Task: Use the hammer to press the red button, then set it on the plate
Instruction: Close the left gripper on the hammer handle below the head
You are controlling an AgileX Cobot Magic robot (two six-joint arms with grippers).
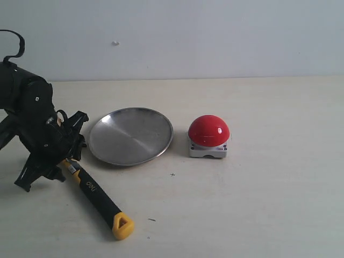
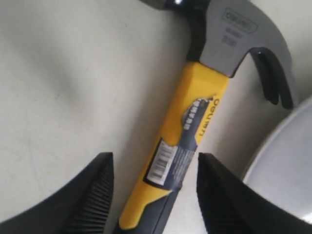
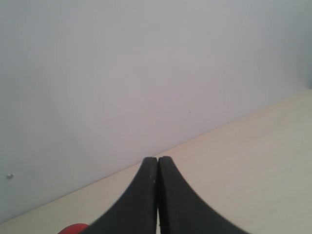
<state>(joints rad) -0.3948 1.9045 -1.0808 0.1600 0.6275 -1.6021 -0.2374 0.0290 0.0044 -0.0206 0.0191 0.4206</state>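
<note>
Neither of the 2 steps looks done: the hammer [image 1: 97, 194] lies on the table [image 1: 269, 204] at 7 o'clock of the bare plate [image 1: 130, 135], with the red button [image 1: 208, 130] at the plate's 3 o'clock. The left gripper [image 2: 155, 165] stoops over the handle, jaws spread either side, not gripping. The right gripper [image 3: 157, 195] is pressed together, aloft.

Black left arm [image 1: 29, 115], looped black cable [image 1: 16, 43], pale screws [image 1: 37, 98] — ribbed black fingers [image 2: 95, 195].

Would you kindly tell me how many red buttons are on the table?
1. In the exterior view, the red button sits just right of the plate, apart from it; no other is visible.
</note>
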